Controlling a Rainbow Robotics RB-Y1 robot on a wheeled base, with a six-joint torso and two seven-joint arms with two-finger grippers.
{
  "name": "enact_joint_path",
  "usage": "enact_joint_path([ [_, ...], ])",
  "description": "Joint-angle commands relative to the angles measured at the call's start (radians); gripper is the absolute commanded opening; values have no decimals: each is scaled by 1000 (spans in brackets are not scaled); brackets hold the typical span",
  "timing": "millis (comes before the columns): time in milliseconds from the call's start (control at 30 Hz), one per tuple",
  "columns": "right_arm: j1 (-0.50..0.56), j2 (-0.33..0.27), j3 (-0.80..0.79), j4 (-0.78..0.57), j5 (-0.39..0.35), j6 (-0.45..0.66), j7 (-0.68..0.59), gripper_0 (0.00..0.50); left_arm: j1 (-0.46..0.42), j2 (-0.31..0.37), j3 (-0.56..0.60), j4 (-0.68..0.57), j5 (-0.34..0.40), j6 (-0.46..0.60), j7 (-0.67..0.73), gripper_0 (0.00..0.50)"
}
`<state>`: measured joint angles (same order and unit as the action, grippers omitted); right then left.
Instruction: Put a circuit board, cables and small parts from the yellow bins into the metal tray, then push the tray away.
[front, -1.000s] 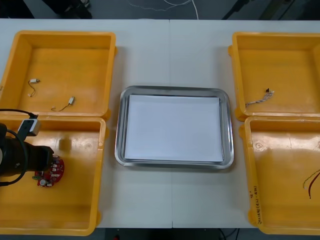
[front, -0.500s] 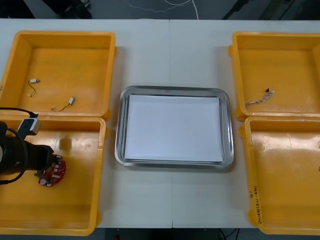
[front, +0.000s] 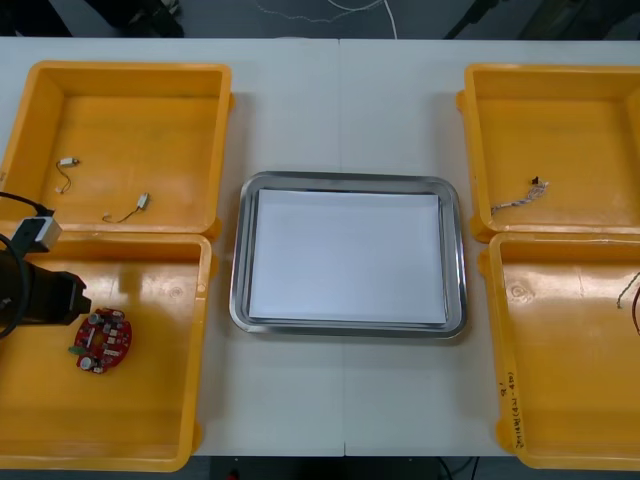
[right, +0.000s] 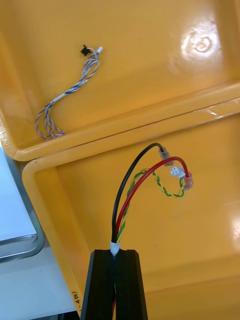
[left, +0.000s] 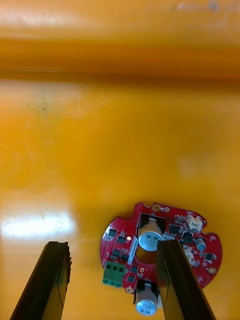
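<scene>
Fingers: left gripper (left: 112, 245) parted at circuit board (left: 160, 250) | right gripper (right: 115, 252) pinching cable (right: 141, 175) (over bin (right: 195, 240))

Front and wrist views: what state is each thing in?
Left gripper: open, by the circuit board.
Circuit board: flat in a bin, not held.
Right gripper: shut on the wire bundle.
Wire bundle: held over a bin.
Tray: white inside, nothing in it.
Blue and white cable: loose in a bin.
</scene>
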<state>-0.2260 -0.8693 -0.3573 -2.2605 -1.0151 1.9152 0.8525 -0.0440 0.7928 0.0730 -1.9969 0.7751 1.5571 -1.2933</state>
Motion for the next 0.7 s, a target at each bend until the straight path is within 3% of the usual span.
enact_joint_path([
  [33, -85, -51, 60, -25, -34, 5, 43, 0, -59, 14, 56, -69, 26, 69, -130, 500],
  [200, -141, -51, 84, -25, -91, 5, 62, 0, -89, 49, 59, -88, 52, 126, -126, 500],
  [467, -191, -66, 129, -25, -172, 5, 112, 0, -120, 152, 71, -99, 197, 155, -135, 500],
  [700, -225, -73, 196, -48, -169, 5, 148, 0, -122, 206, 71, -132, 271, 164, -142, 500],
])
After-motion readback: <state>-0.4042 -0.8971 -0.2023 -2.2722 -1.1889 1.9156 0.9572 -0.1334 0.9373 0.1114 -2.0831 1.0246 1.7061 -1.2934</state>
